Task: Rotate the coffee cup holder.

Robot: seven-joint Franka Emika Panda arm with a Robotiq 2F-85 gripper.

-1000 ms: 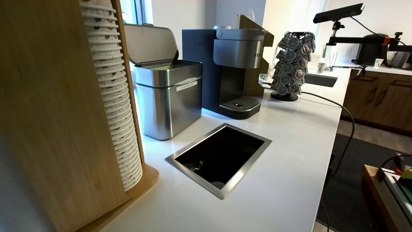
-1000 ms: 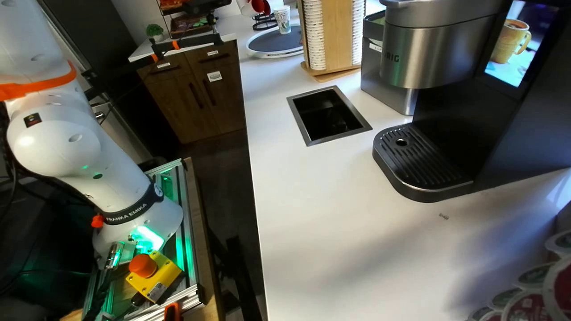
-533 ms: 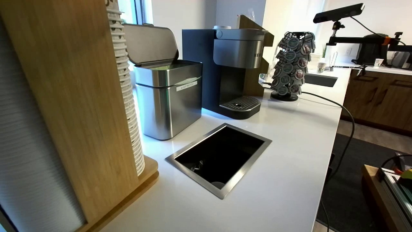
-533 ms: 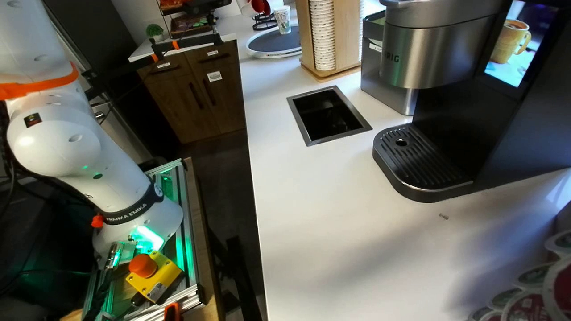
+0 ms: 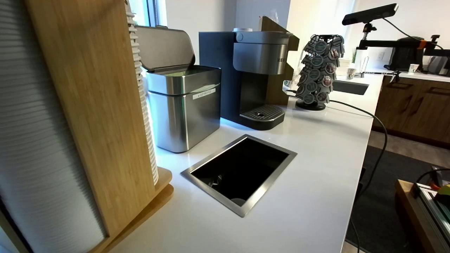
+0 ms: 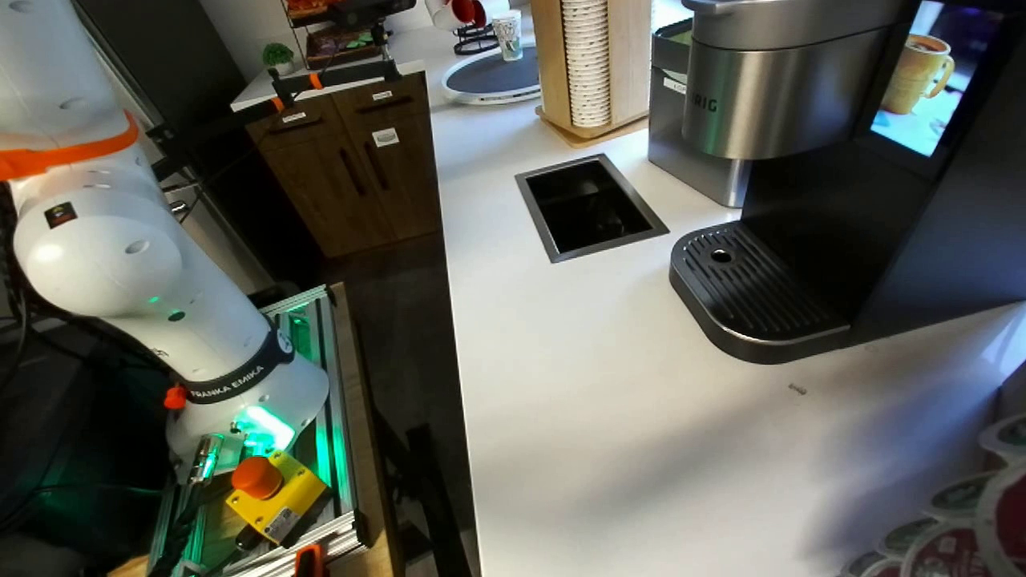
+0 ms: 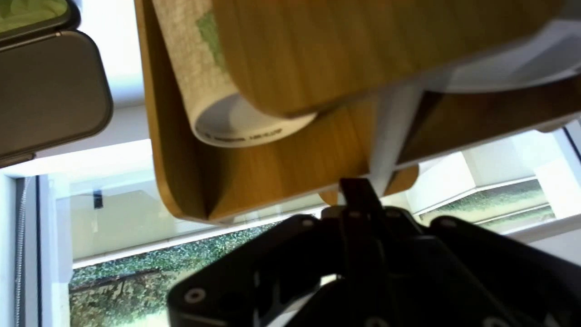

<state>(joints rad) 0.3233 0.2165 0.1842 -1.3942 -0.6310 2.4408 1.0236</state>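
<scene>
The black gripper (image 7: 358, 193), low in the wrist view, is closed, its tips near the coffee cup holder (image 7: 281, 168); contact cannot be told. In an exterior view the holder (image 5: 105, 123), grained wood with ribbed white cups (image 5: 38, 147), fills the left. Beside it a brushed-steel bin (image 5: 186, 112) bears a label (image 5: 204, 93) reading K-CUP RECYCLE. In an exterior view, upper right, a metal-fronted coffee maker (image 6: 785, 100) shows "RIG"; at left, the white arm (image 6: 136, 240) has a black band (image 6: 248, 377) reading FRANKA EMIKA.
</scene>
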